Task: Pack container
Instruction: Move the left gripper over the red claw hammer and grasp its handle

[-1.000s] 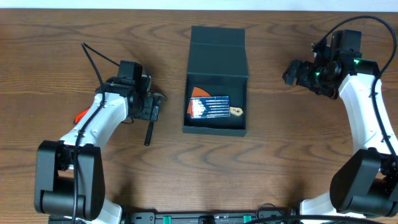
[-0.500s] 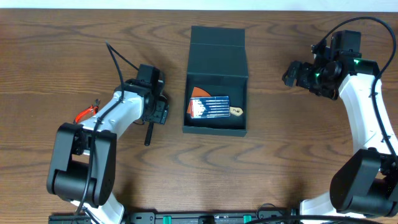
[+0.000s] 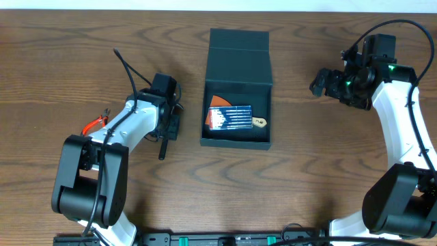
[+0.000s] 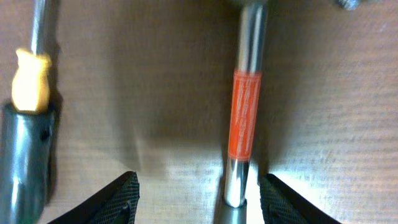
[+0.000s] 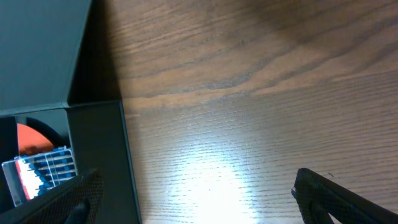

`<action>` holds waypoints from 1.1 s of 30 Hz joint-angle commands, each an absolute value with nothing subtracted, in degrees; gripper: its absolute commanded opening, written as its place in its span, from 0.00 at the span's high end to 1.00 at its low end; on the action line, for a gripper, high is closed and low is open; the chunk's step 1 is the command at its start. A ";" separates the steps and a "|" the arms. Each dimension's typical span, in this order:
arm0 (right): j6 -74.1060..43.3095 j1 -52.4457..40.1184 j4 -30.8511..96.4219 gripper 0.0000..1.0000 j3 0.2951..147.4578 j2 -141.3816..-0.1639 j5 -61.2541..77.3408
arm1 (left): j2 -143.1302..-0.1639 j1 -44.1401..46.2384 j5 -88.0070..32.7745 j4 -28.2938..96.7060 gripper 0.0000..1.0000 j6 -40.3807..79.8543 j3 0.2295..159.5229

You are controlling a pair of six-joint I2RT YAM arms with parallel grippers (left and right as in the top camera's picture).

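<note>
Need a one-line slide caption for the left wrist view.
Open left hand straddles a steel rod with an orange band; a yellow-collared tool lies beside it on the wooden table.

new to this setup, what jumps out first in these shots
The open dark container at table centre, with a blue packet inside. Left of it, the left gripper hangs open over a steel shaft with an orange label. The right gripper hovers open on its other side.

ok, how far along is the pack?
Done: container is open with a blue bit card and an orange piece inside. In hand: nothing; left gripper, jaws open, straddles a steel shaft with an orange label. Left: that tool, the yellow-collared one, the orange-handled tool, closing the lid.
</note>
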State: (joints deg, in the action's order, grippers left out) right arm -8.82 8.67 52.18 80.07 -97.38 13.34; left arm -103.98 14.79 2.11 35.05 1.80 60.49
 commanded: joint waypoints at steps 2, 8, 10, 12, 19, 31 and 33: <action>-9.80 8.93 52.27 0.01 80.18 -97.65 13.72 | -104.49 14.87 -0.38 36.97 0.39 3.79 61.73; -9.80 8.93 52.12 0.01 80.18 -97.65 13.72 | -104.49 14.94 -2.00 37.04 0.60 3.55 61.12; -9.80 8.93 52.12 0.01 80.18 -97.65 13.72 | -104.49 14.94 -2.87 37.06 0.76 2.26 60.97; -9.82 8.93 52.12 0.01 80.18 -97.65 13.72 | -104.49 14.98 -3.05 37.08 0.87 2.00 60.97; -9.82 8.93 52.07 0.01 80.18 -97.65 13.72 | -104.49 14.98 -3.01 37.06 0.94 2.00 60.97; -9.80 8.93 52.03 0.01 80.18 -97.65 13.52 | -101.14 14.98 2.46 36.53 0.94 -4.25 65.69; -9.80 8.93 52.05 0.01 80.18 -97.65 13.54 | -99.81 14.98 2.46 37.15 0.94 -6.37 67.46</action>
State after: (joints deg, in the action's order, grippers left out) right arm -8.82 8.67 52.05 80.07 -97.38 13.32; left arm -103.09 14.90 0.62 36.71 -1.89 64.10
